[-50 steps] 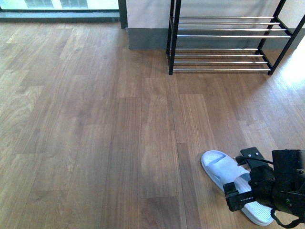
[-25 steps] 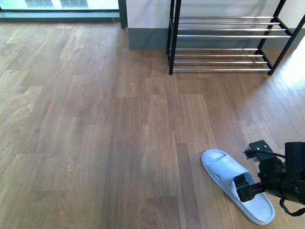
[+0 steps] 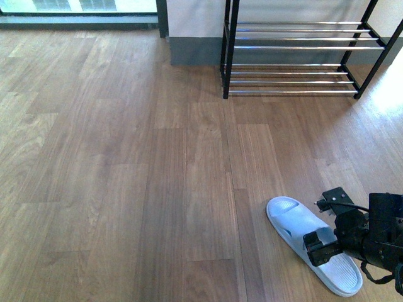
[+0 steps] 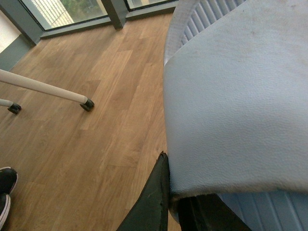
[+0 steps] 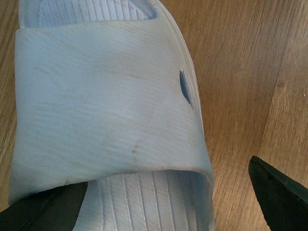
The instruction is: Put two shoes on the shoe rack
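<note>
One shoe, a light blue slipper (image 3: 296, 229), lies flat on the wood floor at the front right. My right gripper (image 3: 325, 223) stands open over its strap, one finger on either side. In the right wrist view the smooth strap (image 5: 106, 101) fills much of the left of the picture, with the dark fingertips (image 5: 281, 195) wide apart and not touching it. The other light blue slipper (image 4: 236, 106) shows only in the left wrist view, where my left gripper (image 4: 175, 204) is shut on the edge of its strap. The shoe rack (image 3: 296, 56), a black frame with chrome bars, stands against the far wall at the back right.
A grey skirting and a dark window frame (image 3: 162, 19) run along the far wall, left of the rack. In the left wrist view a white leg with a black foot (image 4: 86, 103) rests on the floor, and a black-and-white shoe tip (image 4: 6, 185) shows at the picture's edge.
My right gripper shifted a little to the right and away over the slipper, then came partly back. The slipper on the floor has stayed put.
</note>
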